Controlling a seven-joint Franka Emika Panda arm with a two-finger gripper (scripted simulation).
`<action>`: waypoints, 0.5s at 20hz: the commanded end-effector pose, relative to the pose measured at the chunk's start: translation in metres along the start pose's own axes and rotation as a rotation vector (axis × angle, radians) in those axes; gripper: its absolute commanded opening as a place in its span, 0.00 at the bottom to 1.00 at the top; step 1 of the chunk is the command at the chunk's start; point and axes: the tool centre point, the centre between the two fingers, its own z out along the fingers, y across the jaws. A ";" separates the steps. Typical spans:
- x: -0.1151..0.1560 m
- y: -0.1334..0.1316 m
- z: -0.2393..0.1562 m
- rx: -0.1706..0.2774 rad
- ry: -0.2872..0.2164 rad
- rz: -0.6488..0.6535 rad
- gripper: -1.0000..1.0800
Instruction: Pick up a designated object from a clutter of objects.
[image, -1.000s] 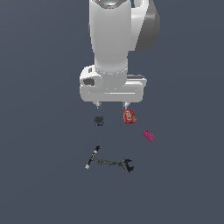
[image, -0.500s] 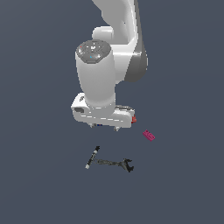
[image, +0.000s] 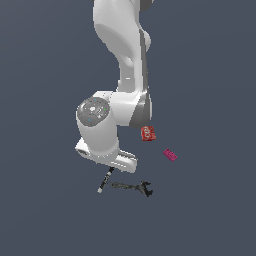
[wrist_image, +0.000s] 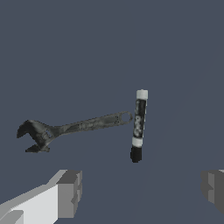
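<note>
In the exterior view the Panda arm's wrist hangs low over the floor; the marker (image: 105, 180) lies partly under it, white tip toward that view's left, with the grey wrench (image: 132, 187) just beside it on that view's right; the red box (image: 148, 133) and the pink block (image: 170, 155) sit well apart from both; the gripper itself is hidden by the wrist housing here.

In the wrist view the gripper (wrist_image: 142, 190) is spread wide and holds nothing; one finger (wrist_image: 70, 193) and the other pad at the frame's edge stand far apart; the marker (wrist_image: 138, 126) lies flat, not yet between them; the ring end of the wrench (wrist_image: 70, 128) looks to touch or nearly touch the marker's side, I cannot tell which.

The risk, as I judge it: a finger descending on the wrench side may strike the handle's end, nudging the marker askew or catching both; a closing off-centre could roll the slim body away.
</note>
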 end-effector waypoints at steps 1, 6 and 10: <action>0.008 0.006 0.020 -0.004 0.000 0.030 0.96; 0.017 0.017 0.050 -0.011 -0.001 0.073 0.96; 0.021 0.022 0.064 -0.015 -0.001 0.094 0.96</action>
